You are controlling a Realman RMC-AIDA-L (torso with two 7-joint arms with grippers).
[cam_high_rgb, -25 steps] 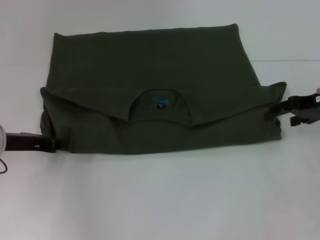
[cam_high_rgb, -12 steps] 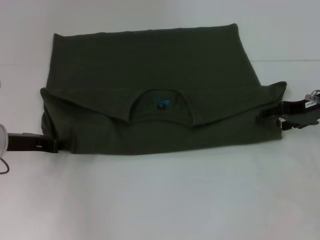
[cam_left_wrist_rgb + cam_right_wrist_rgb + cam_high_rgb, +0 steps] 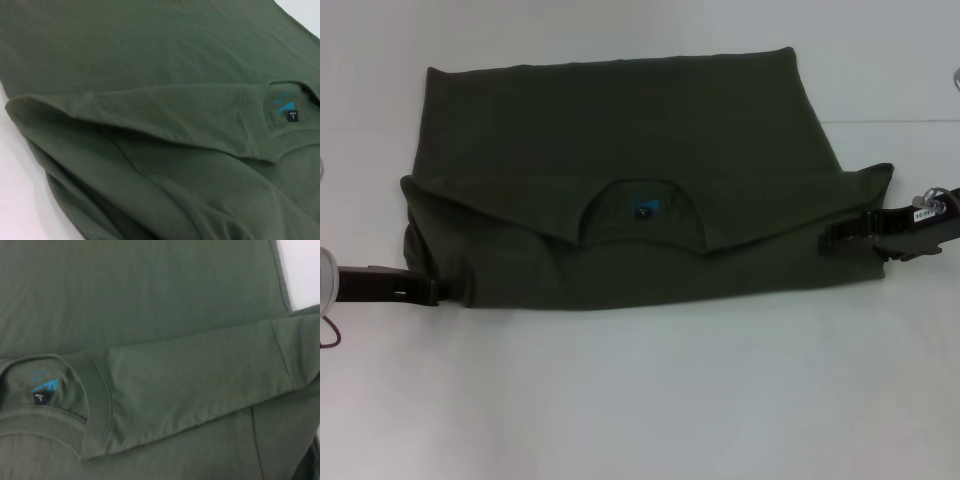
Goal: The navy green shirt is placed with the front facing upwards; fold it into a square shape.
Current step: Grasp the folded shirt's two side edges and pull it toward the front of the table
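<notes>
The navy green shirt [image 3: 620, 130] lies flat on the white table, its collar end folded over toward the near side so the neck opening and blue inner label [image 3: 642, 208] face up. My left gripper [image 3: 430, 290] rests low at the shirt's near left corner, its tip against the fabric edge. From the right, my right gripper [image 3: 835, 238] reaches in over the folded right edge of the cloth. The left wrist view is filled by the shirt [image 3: 150, 50] with its fold and label [image 3: 292, 116]. The right wrist view shows the shirt [image 3: 165, 295], the ribbed collar and the label [image 3: 41, 398].
The white table [image 3: 640, 400] spreads around the shirt, with bare surface in front of it and at the far right corner [image 3: 900, 60]. A thin cable [image 3: 328, 335] hangs at the left edge beside the left arm.
My right gripper has slid leftward from over the shirt's right edge to farther over the folded cloth. The left gripper and the shirt have stayed where they were.
</notes>
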